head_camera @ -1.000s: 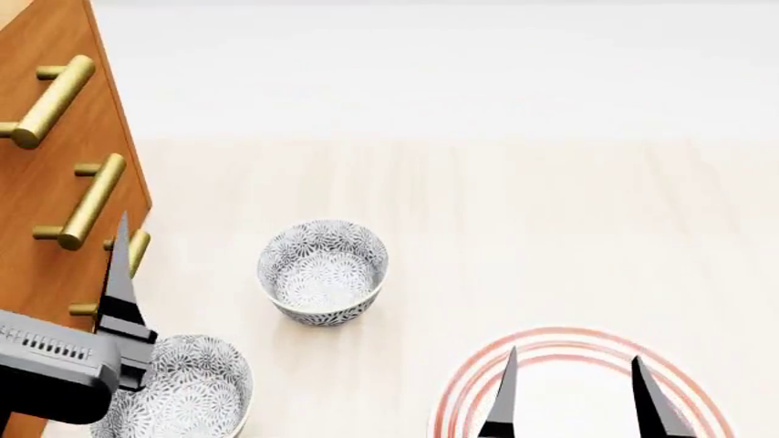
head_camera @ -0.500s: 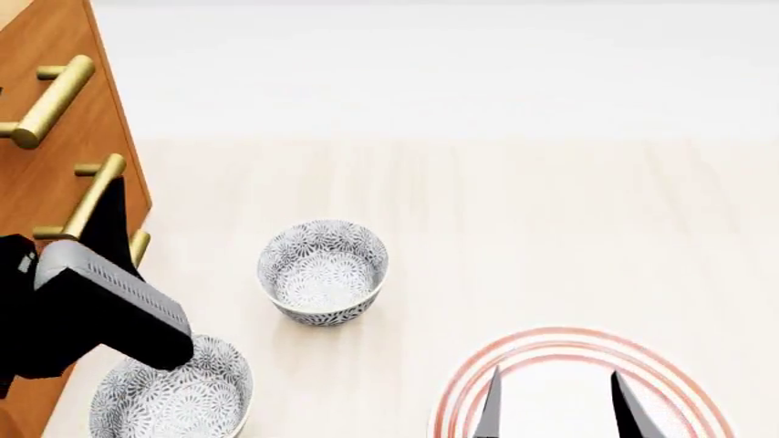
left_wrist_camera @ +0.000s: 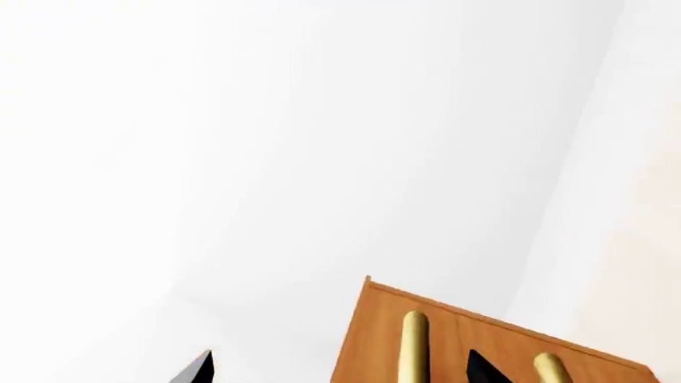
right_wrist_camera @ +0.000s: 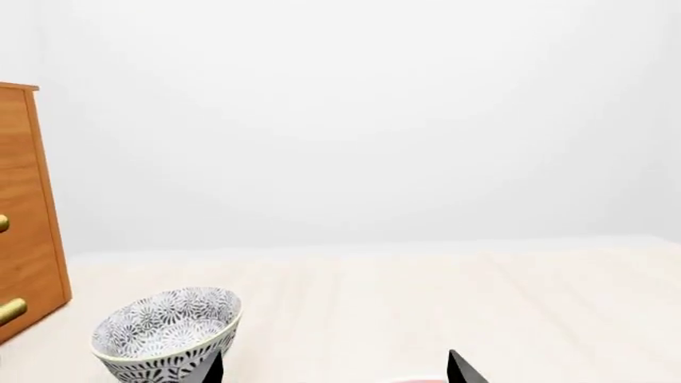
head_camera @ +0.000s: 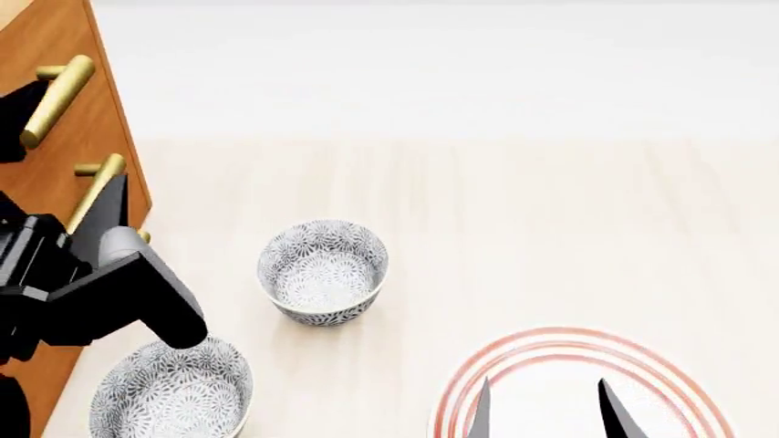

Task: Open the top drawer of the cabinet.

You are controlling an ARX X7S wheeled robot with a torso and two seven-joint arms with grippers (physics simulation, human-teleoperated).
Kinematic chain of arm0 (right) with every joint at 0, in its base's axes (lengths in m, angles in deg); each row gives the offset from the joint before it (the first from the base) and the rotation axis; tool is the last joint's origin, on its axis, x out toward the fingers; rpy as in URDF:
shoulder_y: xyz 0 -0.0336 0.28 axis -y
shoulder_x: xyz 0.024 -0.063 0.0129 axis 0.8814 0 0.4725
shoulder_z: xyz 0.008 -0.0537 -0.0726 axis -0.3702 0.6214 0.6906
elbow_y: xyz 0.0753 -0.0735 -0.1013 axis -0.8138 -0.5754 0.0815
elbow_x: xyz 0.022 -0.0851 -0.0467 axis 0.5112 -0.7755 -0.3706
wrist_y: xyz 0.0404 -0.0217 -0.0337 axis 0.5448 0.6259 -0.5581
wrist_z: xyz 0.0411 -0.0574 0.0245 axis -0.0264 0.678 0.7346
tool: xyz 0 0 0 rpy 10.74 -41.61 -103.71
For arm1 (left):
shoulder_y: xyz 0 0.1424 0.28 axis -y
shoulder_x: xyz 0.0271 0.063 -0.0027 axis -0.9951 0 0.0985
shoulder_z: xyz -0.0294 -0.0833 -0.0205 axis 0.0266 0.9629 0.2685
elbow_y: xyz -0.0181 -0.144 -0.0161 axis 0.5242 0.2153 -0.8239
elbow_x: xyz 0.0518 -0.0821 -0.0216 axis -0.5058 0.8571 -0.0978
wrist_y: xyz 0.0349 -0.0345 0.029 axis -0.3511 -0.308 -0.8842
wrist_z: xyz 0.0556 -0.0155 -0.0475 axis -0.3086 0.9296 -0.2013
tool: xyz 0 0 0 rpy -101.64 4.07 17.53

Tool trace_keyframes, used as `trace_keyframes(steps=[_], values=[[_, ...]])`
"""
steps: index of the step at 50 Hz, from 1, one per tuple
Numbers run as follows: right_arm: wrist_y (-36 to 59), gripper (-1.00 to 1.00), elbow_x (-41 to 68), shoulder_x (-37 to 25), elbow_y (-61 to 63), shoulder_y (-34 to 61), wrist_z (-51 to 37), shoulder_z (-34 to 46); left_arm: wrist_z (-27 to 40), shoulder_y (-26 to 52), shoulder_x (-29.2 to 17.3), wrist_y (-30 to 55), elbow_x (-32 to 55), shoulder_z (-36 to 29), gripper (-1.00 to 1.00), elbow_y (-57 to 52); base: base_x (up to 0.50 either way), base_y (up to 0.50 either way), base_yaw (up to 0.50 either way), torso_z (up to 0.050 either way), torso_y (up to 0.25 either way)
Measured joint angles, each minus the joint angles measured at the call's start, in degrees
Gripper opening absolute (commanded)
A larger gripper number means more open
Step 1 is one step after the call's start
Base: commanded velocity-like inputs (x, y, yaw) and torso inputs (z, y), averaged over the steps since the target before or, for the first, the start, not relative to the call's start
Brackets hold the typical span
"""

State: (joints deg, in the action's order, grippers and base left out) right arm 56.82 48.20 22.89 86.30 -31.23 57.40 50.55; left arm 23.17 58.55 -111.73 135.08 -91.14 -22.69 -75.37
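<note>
The orange-brown cabinet stands at the left edge of the head view. Its top drawer carries a brass bar handle. My left gripper is open in front of the drawer fronts. In the left wrist view the top drawer's handle shows between my left gripper's fingertips, and the second handle lies just beyond one finger. I cannot tell whether anything touches. My right gripper is open and empty above a red-ringed plate.
Two patterned bowls sit on the pale table, one in the middle and one at the front left under my left arm. The right wrist view shows a bowl and the cabinet's side.
My left arm has risen and swung toward the cabinet, bringing its fingers up from the lowest handle to the upper handles. My right gripper has drifted slightly left and toward me.
</note>
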Motion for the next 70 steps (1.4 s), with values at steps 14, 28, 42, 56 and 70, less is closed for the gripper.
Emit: trace_keyframes(steps=[14,28,42,56,70], values=[[-0.4,1.00,-0.1,-0.4,-0.6,0.0,-0.1,0.6,-2.3,1.4,1.5,-1.3,1.7,-1.8,1.00,6.2,0.00,0.00,0.00,0.000,0.000],[-0.7,1.00,0.0,-0.7,-1.0,0.1,-0.3,1.0,-3.7,2.3,3.5,-2.3,3.8,-2.0,1.00,11.9,0.00,0.00,0.00,0.000,0.000],[-1.0,1.00,0.0,-1.0,-1.3,0.1,-0.5,1.4,-4.1,4.1,4.9,-3.2,5.0,-1.6,1.00,18.0,0.00,0.00,0.00,0.000,0.000],[-1.2,1.00,0.1,-1.3,-1.7,0.2,-0.6,1.8,-3.2,5.8,6.2,-4.5,5.2,-1.4,1.00,24.1,0.00,0.00,0.00,0.000,0.000],[-1.4,1.00,0.1,-1.6,-2.1,0.3,-0.8,2.2,-2.8,7.1,7.1,-5.4,5.5,-1.4,1.00,28.9,0.00,0.00,0.00,0.000,0.000]])
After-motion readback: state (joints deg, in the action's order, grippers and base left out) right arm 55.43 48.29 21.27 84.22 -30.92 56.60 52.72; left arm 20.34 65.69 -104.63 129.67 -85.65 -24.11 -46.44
